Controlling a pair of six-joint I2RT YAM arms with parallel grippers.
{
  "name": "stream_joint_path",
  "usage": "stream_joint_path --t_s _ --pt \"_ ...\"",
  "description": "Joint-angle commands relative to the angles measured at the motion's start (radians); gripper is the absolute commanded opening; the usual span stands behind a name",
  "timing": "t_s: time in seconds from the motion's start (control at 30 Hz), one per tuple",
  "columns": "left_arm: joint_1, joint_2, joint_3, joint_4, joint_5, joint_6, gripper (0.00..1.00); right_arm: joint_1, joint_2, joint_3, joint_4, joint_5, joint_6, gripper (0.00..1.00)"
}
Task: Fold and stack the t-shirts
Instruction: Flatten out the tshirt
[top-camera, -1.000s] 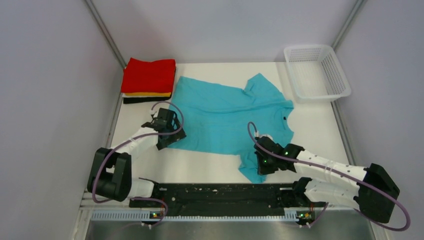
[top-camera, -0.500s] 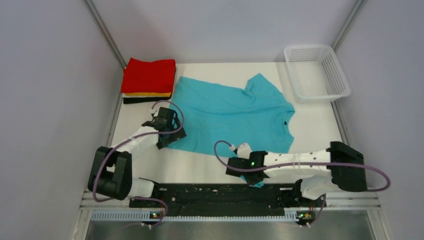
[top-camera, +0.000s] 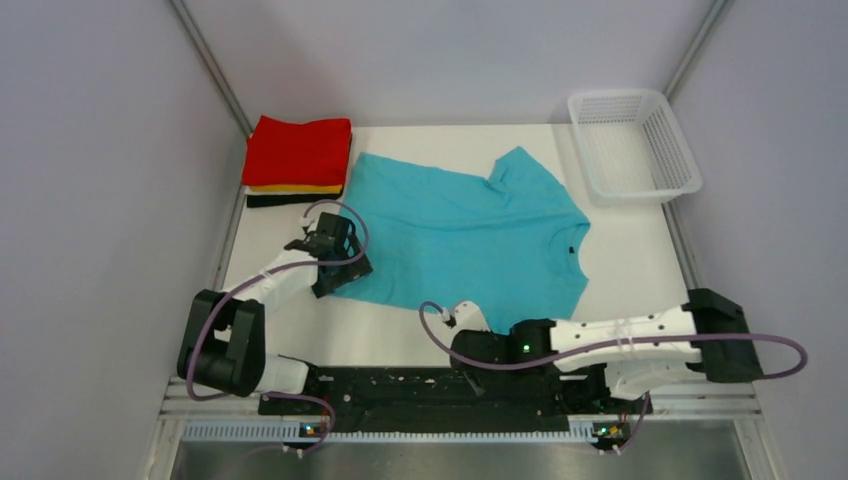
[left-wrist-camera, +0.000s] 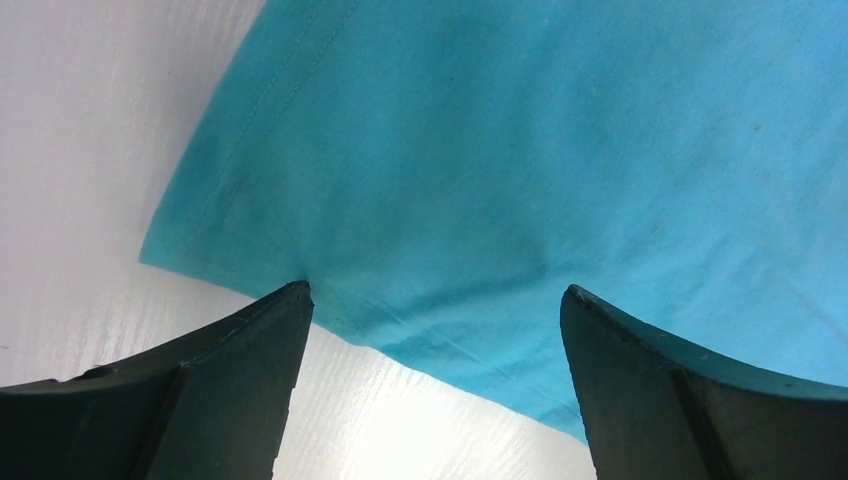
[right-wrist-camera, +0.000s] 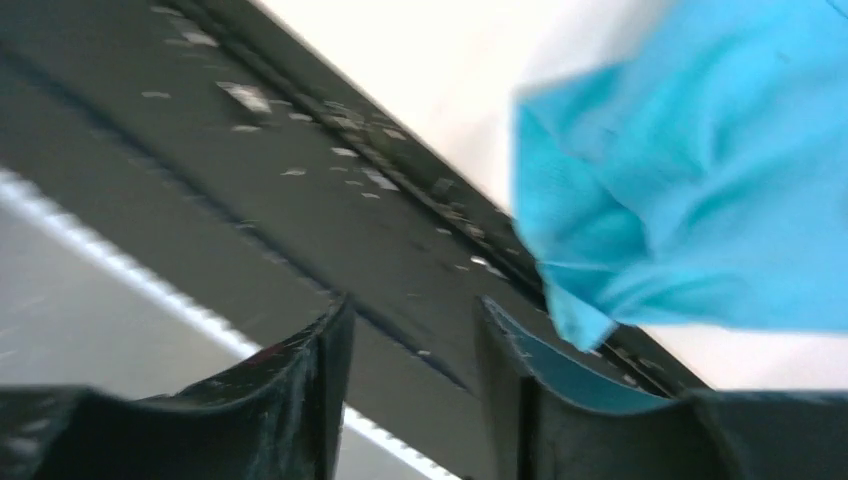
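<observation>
The turquoise t-shirt (top-camera: 460, 232) lies spread flat on the white table, neck to the right. My left gripper (top-camera: 340, 264) hovers open over the shirt's near left hem corner (left-wrist-camera: 215, 235), one finger on each side of the hem edge, nothing held (left-wrist-camera: 435, 295). My right gripper (top-camera: 462, 352) is low over the black rail at the table's front edge, open with nothing between its fingers (right-wrist-camera: 415, 305). The turquoise sleeve (right-wrist-camera: 680, 190) lies bunched just right of it, its tip over the rail. A folded stack stands at the far left: red (top-camera: 298, 150) on orange (top-camera: 295, 188) on black (top-camera: 290, 200).
A white mesh basket (top-camera: 632, 148) stands at the far right corner. The black rail (top-camera: 400, 385) runs along the near edge between the arm bases. Grey walls close in both sides.
My right arm swung left and down to the front edge, dragging the sleeve with it, then its jaws opened and let go of the cloth. The left arm has not moved.
</observation>
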Motion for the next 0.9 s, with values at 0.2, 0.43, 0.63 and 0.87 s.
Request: stream_joint_path --t_s 0.2,0.43,0.63,0.87 --pt "0.007 -0.07 0.043 -0.051 -0.051 -0.008 0.99 -0.038 -0.262 -0.11 0.149 -0.11 -0.045 0.71" --pt "0.017 -0.071 0.044 -0.061 -0.072 -0.018 0.99 -0.38 -0.367 -0.223 0.134 -0.13 0.052 0.95" --pt "0.067 -0.091 0.013 -0.043 -0.045 -0.046 0.99 -0.589 -0.362 -0.189 0.146 0.045 0.048 0.99" --pt "0.227 -0.259 -0.096 -0.145 -0.082 -0.143 0.99 -0.74 -0.328 -0.18 0.172 -0.036 -0.107 0.99"
